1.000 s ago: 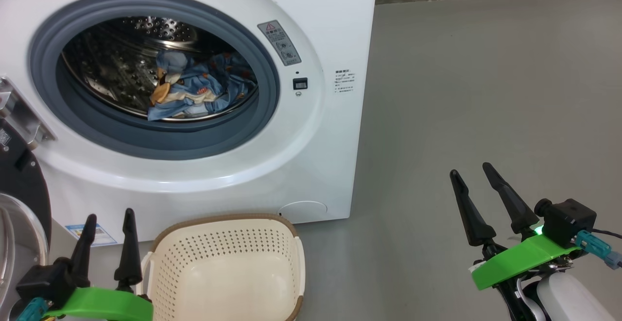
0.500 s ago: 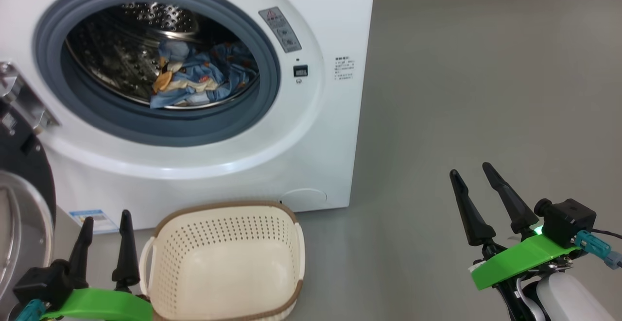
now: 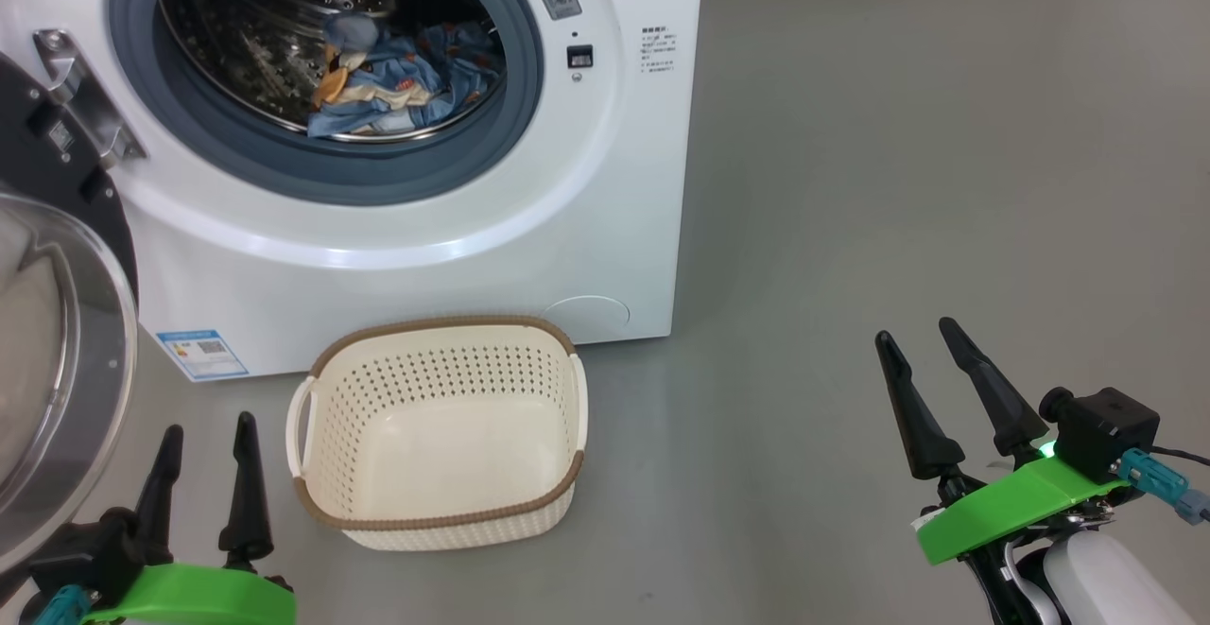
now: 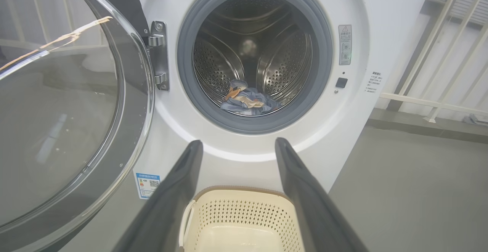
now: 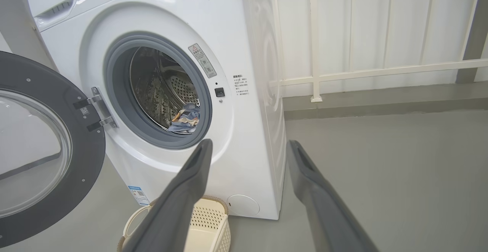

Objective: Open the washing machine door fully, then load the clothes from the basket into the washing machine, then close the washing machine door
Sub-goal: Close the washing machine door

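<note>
The white washing machine [image 3: 624, 209] stands ahead with its door [image 3: 57, 360] swung wide open to the left, black rim and glass bowl showing. Blue bear-print clothes [image 3: 397, 81] lie inside the steel drum, also seen as clothes [image 4: 248, 101] and clothes [image 5: 185, 118]. The cream basket [image 3: 440, 431] sits on the floor in front of the machine with nothing in it. My left gripper [image 3: 208, 436] is open, low beside the basket's left side and near the door. My right gripper [image 3: 922, 346] is open over bare floor, far right of the machine.
Grey floor [image 3: 898, 152] stretches to the right of the machine. A white railing [image 5: 381, 69] runs along the wall behind. The open door [image 4: 57, 122] takes up the space on the left.
The head camera has tilted and pulled back, so machine and basket sit higher in the picture and the whole basket shows. Both grippers stay open, about where they were.
</note>
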Controlling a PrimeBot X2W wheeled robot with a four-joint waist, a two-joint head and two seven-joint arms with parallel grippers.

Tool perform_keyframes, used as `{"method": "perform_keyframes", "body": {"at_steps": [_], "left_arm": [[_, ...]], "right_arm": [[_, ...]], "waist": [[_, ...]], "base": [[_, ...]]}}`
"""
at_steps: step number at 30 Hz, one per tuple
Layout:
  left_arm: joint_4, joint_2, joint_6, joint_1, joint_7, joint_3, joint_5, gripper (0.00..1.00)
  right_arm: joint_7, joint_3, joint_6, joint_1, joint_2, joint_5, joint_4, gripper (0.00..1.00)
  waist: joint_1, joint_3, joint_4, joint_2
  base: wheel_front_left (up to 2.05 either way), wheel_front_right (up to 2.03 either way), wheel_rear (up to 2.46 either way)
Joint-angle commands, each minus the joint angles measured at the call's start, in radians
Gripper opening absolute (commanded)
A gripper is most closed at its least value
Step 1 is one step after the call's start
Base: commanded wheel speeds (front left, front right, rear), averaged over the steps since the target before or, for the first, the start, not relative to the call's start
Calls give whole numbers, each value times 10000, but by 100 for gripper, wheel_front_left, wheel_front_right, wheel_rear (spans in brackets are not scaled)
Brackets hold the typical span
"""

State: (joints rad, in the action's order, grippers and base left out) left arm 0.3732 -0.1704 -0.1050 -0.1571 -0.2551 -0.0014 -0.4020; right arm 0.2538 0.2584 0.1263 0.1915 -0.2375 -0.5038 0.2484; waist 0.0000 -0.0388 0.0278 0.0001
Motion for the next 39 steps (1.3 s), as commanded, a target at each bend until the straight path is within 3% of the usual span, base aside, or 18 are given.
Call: {"method": "perform_keyframes", "body": {"at_steps": [1, 25, 39], "left_arm": [[-142, -186, -47, -319, -66, 371, 91, 100], [-12, -35, -148, -238, -66, 486, 296, 100], [40, -109, -182, -251, -67, 500, 349, 100]], "right_arm": [[80, 136, 44, 61, -79, -141, -188, 100], [80, 173, 44, -80, -79, -157, -154, 100], [80, 128, 44, -142, -41, -145, -171, 100]], "waist": [[0, 17, -2, -1], [0, 231, -184, -1], [0, 187, -871, -1]], "base": [[-79, 79, 0], [-8, 8, 0], [0, 0, 0]]}}
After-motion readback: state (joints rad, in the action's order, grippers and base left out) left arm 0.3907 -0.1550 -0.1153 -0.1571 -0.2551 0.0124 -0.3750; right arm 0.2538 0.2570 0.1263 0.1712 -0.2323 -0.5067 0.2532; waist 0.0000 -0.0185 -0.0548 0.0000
